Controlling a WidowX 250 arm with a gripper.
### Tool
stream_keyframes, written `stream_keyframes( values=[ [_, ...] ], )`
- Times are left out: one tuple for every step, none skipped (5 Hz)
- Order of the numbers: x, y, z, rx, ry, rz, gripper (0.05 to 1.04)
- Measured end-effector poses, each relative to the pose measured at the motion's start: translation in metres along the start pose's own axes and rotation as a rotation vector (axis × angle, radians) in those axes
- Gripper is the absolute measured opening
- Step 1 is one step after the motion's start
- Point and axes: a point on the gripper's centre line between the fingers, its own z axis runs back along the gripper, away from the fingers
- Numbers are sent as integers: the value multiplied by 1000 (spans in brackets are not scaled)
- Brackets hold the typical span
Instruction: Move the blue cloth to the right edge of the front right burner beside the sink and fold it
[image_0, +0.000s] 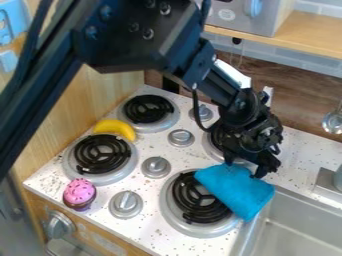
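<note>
Blue cloth (235, 191), long axis down-right, under hand (243, 168)

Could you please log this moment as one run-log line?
gripper: open, at upper edge of blue cloth | cloth: partly over near right burner | banana: between left burners | cupcake: near counter's left corner

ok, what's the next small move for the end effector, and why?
Probably backing away from the cloth with the gripper open: the end effector is right at the upper edge of the blue cloth, but isn't holding it. The cloth lies partly over the burner nearest the sink.
</note>
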Motion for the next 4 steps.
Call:
stream_keyframes(
  values=[
    [22, -7, -2, -15, -47, 20, 1000],
    [37, -11, -7, -34, -79, 49, 1000],
    [42, -12, -7, -61, -103, 52, 1000],
    [31, 9, 11, -82, -81, 65, 1000]
  ],
)
